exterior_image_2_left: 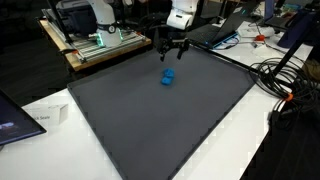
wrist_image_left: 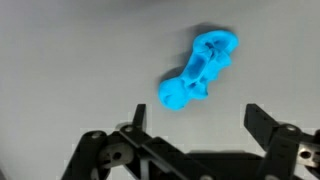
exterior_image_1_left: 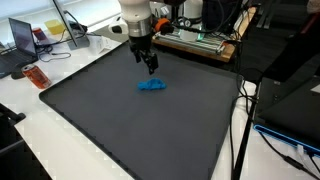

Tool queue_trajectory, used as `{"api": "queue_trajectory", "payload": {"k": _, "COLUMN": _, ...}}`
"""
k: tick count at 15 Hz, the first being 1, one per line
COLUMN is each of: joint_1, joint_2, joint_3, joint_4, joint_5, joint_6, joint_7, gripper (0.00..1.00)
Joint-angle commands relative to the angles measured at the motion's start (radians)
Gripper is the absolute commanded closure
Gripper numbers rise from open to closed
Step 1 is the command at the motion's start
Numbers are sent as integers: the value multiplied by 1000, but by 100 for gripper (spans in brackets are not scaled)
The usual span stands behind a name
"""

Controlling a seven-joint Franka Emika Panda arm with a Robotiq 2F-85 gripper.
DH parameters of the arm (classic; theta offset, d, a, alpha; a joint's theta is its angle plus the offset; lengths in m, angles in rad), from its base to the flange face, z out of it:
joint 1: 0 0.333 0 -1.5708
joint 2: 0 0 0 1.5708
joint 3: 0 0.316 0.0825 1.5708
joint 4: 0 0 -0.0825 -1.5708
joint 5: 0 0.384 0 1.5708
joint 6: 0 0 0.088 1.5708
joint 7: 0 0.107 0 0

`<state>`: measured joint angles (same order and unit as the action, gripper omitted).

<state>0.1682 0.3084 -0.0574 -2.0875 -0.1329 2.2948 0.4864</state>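
In an exterior view, the white robot arm point(exterior_image_1_left: 135, 20) holds its jaws just above a small, knobbly bright-blue plastic toy point(exterior_image_1_left: 152, 86). The toy lies on the dark grey mat of the table point(exterior_image_1_left: 110, 130). Nothing is held, so this looks like an approach.

In an exterior view from another side, the arm point(exterior_image_2_left: 180, 15) and toy point(exterior_image_2_left: 168, 77) stand visibly apart.

The wrist view shows the jaws spread wide and the toy point(wrist_image_left: 198, 68) lying slantwise ahead of them. A grasp would call for centring over it, then descending.

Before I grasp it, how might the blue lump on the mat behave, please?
The blue lump looks thin and knobbly, so probably light. Its irregular, elongated shape suggests it won't roll far. Stiff or soft, I cannot tell.
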Motion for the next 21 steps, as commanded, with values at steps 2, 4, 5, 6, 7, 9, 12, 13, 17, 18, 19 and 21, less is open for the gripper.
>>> {"api": "queue_trajectory", "payload": {"k": 2, "joint_1": -22, "joint_2": 75, "joint_3": 28, "joint_4": 148, "joint_5": -10, "joint_6": -120, "joint_7": -142, "gripper": 0}}
{"api": "queue_trajectory", "payload": {"k": 4, "joint_1": -15, "joint_2": 116, "joint_3": 35, "joint_4": 218, "joint_5": -15, "joint_6": -177, "joint_7": -183, "gripper": 0}}
{"api": "queue_trajectory", "payload": {"k": 5, "joint_1": -12, "joint_2": 139, "joint_3": 40, "joint_4": 254, "joint_5": -16, "joint_6": -205, "joint_7": -199, "gripper": 0}}
{"api": "queue_trajectory", "payload": {"k": 6, "joint_1": -7, "joint_2": 165, "joint_3": 44, "joint_4": 293, "joint_5": -21, "joint_6": -231, "joint_7": -212, "gripper": 0}}
{"api": "queue_trajectory", "payload": {"k": 7, "joint_1": -3, "joint_2": 186, "joint_3": 47, "joint_4": 324, "joint_5": -24, "joint_6": -254, "joint_7": -222, "gripper": 0}}
{"api": "queue_trajectory", "payload": {"k": 9, "joint_1": 8, "joint_2": 241, "joint_3": 53, "joint_4": 402, "joint_5": -31, "joint_6": -313, "joint_7": -233, "gripper": 0}}
{"api": "queue_trajectory", "payload": {"k": 12, "joint_1": 26, "joint_2": 324, "joint_3": 57, "joint_4": 519, "joint_5": -48, "joint_6": -403, "joint_7": -251, "gripper": 0}}
{"api": "queue_trajectory", "payload": {"k": 13, "joint_1": 34, "joint_2": 353, "joint_3": 58, "joint_4": 560, "joint_5": -55, "joint_6": -434, "joint_7": -258, "gripper": 0}}
{"api": "queue_trajectory", "payload": {"k": 17, "joint_1": 57, "joint_2": 461, "joint_3": 61, "joint_4": 716, "joint_5": -75, "joint_6": -532, "joint_7": -294, "gripper": 0}}
{"api": "queue_trajectory", "payload": {"k": 18, "joint_1": 56, "joint_2": 484, "joint_3": 63, "joint_4": 747, "joint_5": -70, "joint_6": -545, "joint_7": -308, "gripper": 0}}
{"api": "queue_trajectory", "payload": {"k": 19, "joint_1": 58, "joint_2": 506, "joint_3": 63, "joint_4": 776, "joint_5": -68, "joint_6": -561, "joint_7": -318, "gripper": 0}}
{"api": "queue_trajectory", "payload": {"k": 21, "joint_1": 58, "joint_2": 546, "joint_3": 63, "joint_4": 825, "joint_5": -66, "joint_6": -589, "joint_7": -342, "gripper": 0}}
